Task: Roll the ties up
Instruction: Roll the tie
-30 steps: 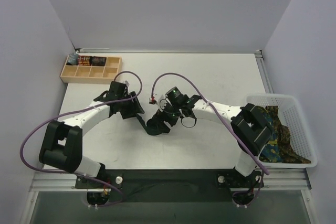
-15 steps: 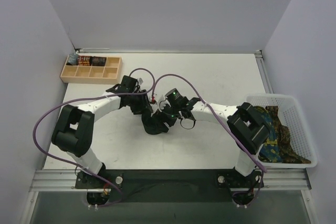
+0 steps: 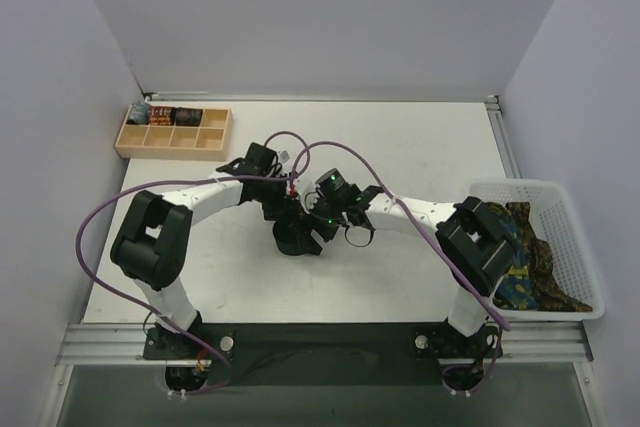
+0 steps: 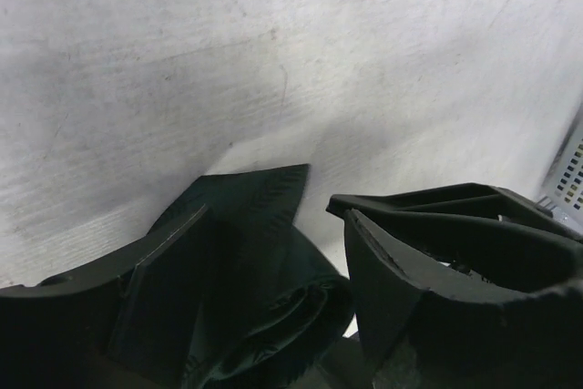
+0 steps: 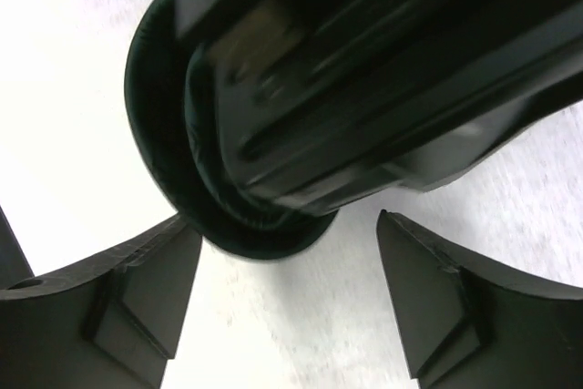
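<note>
A dark green tie (image 3: 293,240) lies mostly rolled on the white table at mid-centre. In the left wrist view the roll (image 4: 273,316) sits between my left gripper's (image 4: 278,216) open fingers, against the left finger (image 4: 168,293), with its pointed tip (image 4: 264,190) flat on the table; a strip of table shows between the roll and the right finger. My left gripper (image 3: 285,213) is just above the roll in the top view. My right gripper (image 5: 284,220) is open and empty, facing the roll (image 5: 219,216) from the other side (image 3: 313,227). More patterned ties (image 3: 525,267) fill the basket.
A wooden compartment tray (image 3: 172,137) at the back left holds rolled ties (image 3: 168,113) in its rear row. A white mesh basket (image 3: 585,247) stands at the right edge. Purple cables (image 3: 330,147) loop over both arms.
My left arm has swung right and brought its gripper over the dark green roll. My right gripper has stayed beside the roll, shifting only slightly.
</note>
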You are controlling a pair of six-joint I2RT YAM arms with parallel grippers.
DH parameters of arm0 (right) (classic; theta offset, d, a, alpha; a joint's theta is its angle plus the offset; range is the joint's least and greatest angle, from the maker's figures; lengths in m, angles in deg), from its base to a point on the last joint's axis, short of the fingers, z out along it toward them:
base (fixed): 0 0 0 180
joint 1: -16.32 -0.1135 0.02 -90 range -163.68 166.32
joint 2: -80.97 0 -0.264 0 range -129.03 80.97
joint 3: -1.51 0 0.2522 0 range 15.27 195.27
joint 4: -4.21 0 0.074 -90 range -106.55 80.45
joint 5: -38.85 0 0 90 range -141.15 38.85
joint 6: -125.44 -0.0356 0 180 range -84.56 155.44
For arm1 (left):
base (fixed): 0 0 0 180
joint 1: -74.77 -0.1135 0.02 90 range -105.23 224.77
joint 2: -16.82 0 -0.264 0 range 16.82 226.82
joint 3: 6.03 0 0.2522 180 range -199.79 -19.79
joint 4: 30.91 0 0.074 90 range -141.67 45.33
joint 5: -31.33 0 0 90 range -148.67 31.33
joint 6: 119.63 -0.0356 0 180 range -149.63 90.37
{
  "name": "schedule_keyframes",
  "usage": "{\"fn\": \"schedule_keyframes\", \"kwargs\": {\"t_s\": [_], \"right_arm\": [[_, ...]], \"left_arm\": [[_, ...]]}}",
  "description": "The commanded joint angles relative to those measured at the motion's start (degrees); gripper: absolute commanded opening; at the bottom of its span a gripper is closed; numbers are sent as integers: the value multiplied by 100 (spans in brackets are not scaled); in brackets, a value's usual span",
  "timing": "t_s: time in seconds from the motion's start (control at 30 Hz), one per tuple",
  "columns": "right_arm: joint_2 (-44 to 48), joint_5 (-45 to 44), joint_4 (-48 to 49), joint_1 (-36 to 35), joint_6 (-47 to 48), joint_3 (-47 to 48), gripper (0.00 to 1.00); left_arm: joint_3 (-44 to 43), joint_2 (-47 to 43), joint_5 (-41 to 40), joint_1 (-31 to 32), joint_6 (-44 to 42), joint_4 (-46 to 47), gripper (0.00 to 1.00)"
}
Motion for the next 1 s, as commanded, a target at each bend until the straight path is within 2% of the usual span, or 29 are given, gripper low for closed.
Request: {"fn": "schedule_keyframes", "kwargs": {"t_s": [0.0,0.17,0.37,0.6,0.77,0.83,0.97], "right_arm": [[622,-164,-569,21,308,-11,82],[940,-165,-1130,38,659,129,88],[1081,-94,-1614,3,853,305,91],[1371,-401,-1896,-164,1126,271,93],[1345,-586,-2037,-295,1223,253,94],[1310,-673,-2098,-331,1266,323,94],[1196,-762,-2125,-418,1328,420,94]], "left_arm": [[-488,-78,-49,11,-224,41,70],[-734,-122,-101,-7,-303,-38,75],[-787,-349,-400,-217,-154,-240,76],[-770,-1193,-1471,-306,-795,-1003,82],[-516,-1930,-2175,-297,-673,-1470,82],[-261,-2090,-2465,-279,-453,-1699,78],[161,-2222,-2282,-236,-277,-1621,72]]}}
